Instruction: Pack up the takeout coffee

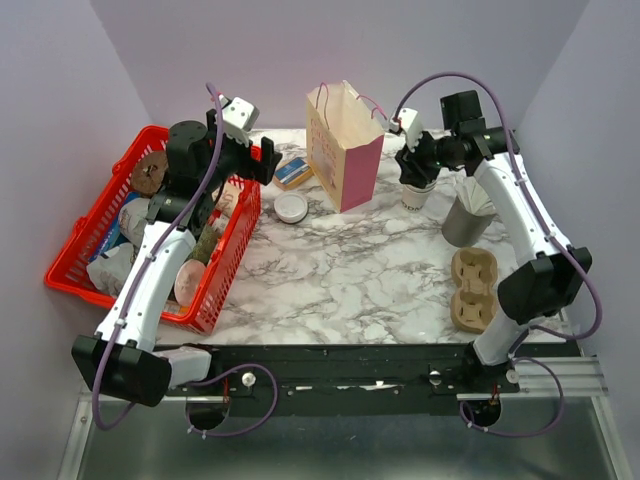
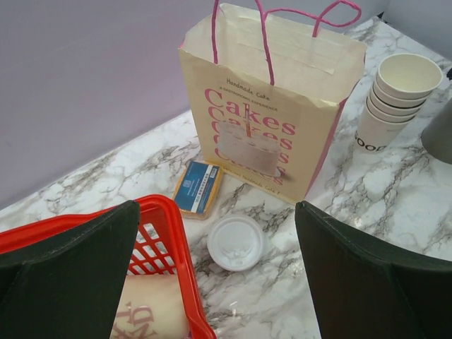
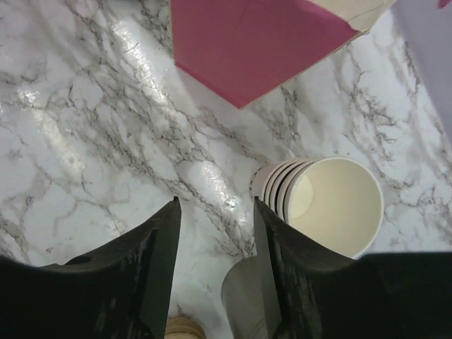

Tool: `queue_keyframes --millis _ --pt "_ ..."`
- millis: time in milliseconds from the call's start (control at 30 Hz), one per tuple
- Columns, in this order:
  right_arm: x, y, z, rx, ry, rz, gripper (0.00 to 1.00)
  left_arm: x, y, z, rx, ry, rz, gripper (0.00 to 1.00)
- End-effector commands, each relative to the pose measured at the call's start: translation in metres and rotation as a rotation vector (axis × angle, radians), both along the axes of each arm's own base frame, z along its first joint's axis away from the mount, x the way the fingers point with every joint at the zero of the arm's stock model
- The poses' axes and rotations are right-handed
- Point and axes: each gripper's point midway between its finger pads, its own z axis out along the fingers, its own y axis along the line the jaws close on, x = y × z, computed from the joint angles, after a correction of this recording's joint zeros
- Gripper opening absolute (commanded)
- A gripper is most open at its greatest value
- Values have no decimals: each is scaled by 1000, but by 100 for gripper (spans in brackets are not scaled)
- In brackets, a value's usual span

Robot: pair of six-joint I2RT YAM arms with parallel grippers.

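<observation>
The takeout coffee itself is out of view. A round white lid (image 2: 235, 242) lies alone on the marble beside the red basket (image 2: 166, 212). My left gripper (image 2: 217, 206) hangs wide open above the basket's corner, and the lid shows between its fingers well below. My right gripper (image 3: 216, 203) is partly open over bare marble, nothing between its fingers. Its right finger (image 3: 282, 240) stands right beside a stack of cream cups (image 3: 339, 205), on the outside of the stack. From above, that gripper (image 1: 413, 172) hovers over the stack (image 1: 418, 197).
A cream and pink paper bag (image 1: 345, 150) stands open at the back middle. A blue and yellow packet (image 1: 293, 172) lies left of it. A grey cup (image 1: 465, 222) stands right of the stack, a cardboard cup carrier (image 1: 473, 290) nearer. The basket (image 1: 100, 215) holds several goods.
</observation>
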Motion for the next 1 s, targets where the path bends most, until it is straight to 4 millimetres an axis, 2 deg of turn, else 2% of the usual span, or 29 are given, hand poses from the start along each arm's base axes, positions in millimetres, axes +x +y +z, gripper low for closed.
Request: queue_keyframes --millis 0,167,333,700,967 --pt "-2 -7 -10 15 119 -31 52 -14 -5 8 -28 -24 -36 99" --pt "24 -18 -12 -8 108 -108 50 -17 -6 2 -35 -11 -46 99" --pt "42 -30 -28 -37 134 -168 50 -17 -9 -1 -49 0 -58 99" --pt "47 -35 -56 -60 198 -193 47 -18 -10 -3 -56 7 -60 99" --pt "53 -39 -64 -79 206 -207 43 -17 -11 -6 -57 12 -61 99"
